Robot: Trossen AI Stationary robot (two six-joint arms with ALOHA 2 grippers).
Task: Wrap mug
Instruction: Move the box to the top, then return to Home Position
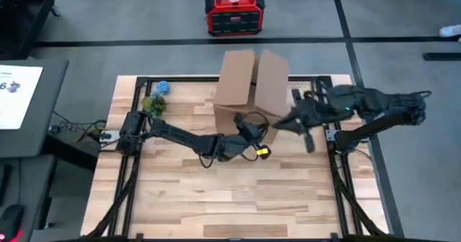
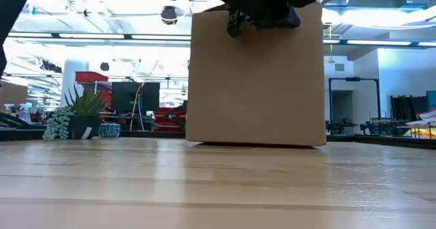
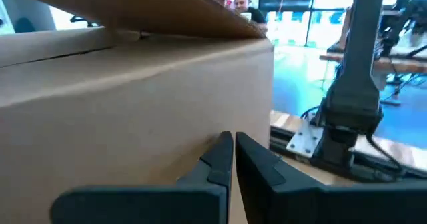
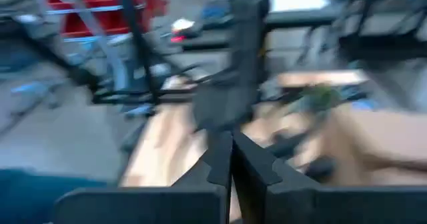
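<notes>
High view: cardboard box (image 1: 251,87) stands at the back middle of the wooden table (image 1: 216,191), flaps up. My left gripper (image 1: 253,132) sits at the box's front wall; my right gripper (image 1: 287,122) hangs at its right front corner. Small plant (image 1: 153,104) and a blue thing (image 1: 163,87) sit at the back left; red case (image 1: 234,12) is on the floor beyond. No mug visible.

Low view: box (image 2: 255,79) upright, dark arm parts across its top edge, plant (image 2: 80,113) far left.

Left wrist view: my left fingers (image 3: 223,159) are pressed together, empty, right against the box wall (image 3: 133,117). A person shows far behind.

Right wrist view: blurred; my right fingers (image 4: 223,159) are clenched, holding nothing.
</notes>
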